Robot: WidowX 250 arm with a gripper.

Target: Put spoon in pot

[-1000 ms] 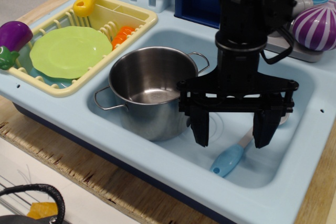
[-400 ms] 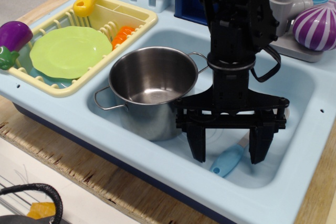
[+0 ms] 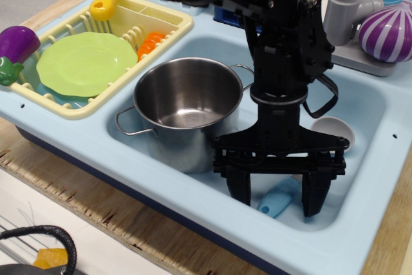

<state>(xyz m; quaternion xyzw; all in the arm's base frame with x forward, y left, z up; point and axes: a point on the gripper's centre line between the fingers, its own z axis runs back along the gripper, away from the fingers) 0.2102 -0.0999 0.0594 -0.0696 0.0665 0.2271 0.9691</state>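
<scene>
Pale blue toy sink (image 3: 360, 104) set in a wooden counter (image 3: 58, 170). Steel pot (image 3: 187, 111) stands in the basin's left half, empty, two wire handles out to the sides. Left of it a yellow dish rack (image 3: 168, 29) holds a green plate (image 3: 85, 62), an orange piece (image 3: 150, 43) and a yellow-handled utensil (image 3: 106, 1). Purple eggplant (image 3: 15, 46) sits at the rack's far left. Purple striped ball (image 3: 386, 32) and grey faucet (image 3: 344, 1) at back right.

Spoon (image 3: 278, 196) lies on the basin floor to the right of the pot, blue handle toward the front, white bowl (image 3: 332, 131) toward the back; the arm hides its neck. The pot wall is near the left finger.

Versus a second ago the gripper (image 3: 277, 192) is lower and further forward, so the fingers (image 3: 239, 188) now straddle the blue handle, and the spoon's bowl has come into view behind.

Black arm comes down from the top, wrist vertical. Fingers spread wide, pointing down, one each side of the handle, not touching it, gripping nothing.
</scene>
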